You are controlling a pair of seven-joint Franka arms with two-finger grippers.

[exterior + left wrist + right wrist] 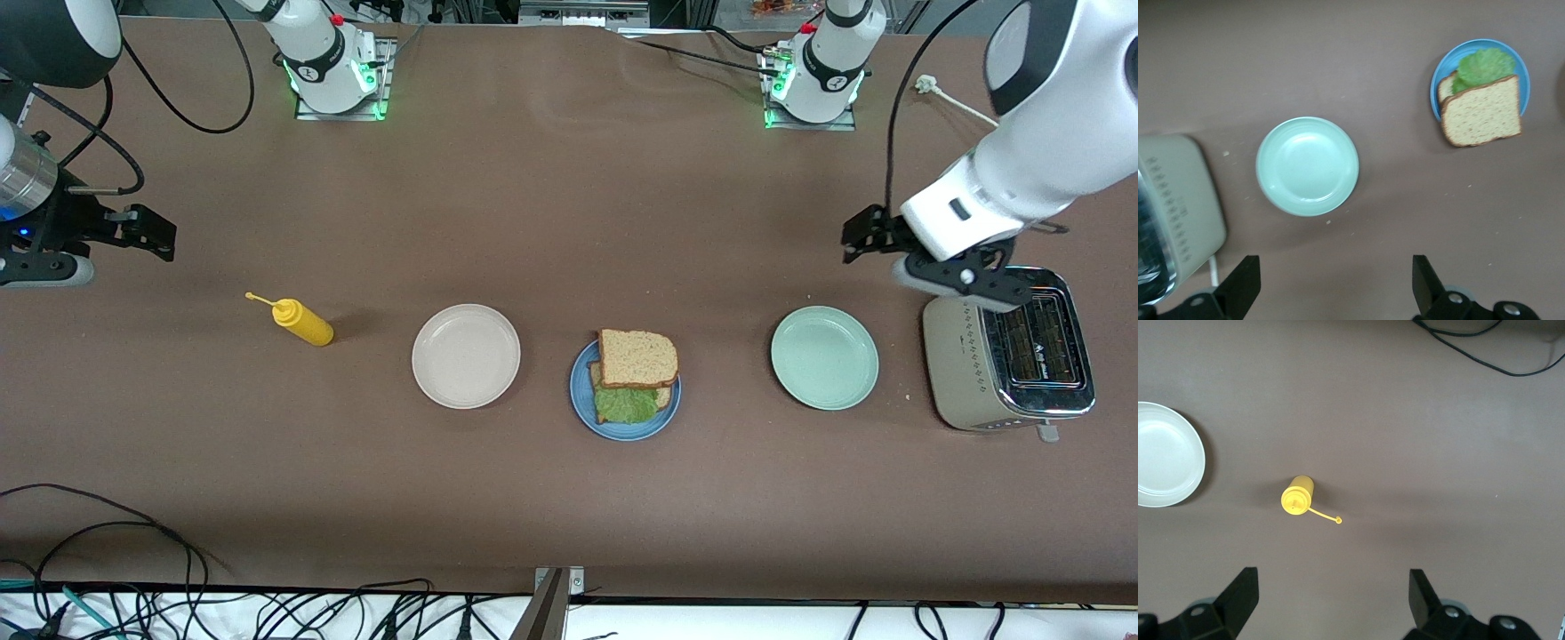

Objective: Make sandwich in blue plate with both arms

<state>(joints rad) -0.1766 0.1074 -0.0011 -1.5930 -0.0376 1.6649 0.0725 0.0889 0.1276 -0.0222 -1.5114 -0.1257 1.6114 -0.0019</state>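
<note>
The blue plate stands mid-table, between two other plates. On it lies the sandwich. A lower bread slice carries a crinkled green lettuce leaf. The top slice sits shifted, overhanging the rim on the side farther from the front camera. My left gripper hangs open and empty in the air beside the toaster. At the right arm's end of the table my right gripper is raised, open and empty, with the mustard bottle below it.
A pale mint-green plate and a steel toaster stand toward the left arm's end. A beige-white plate and a yellow squeeze bottle stand toward the right arm's end. Cables trail along the table's near edge.
</note>
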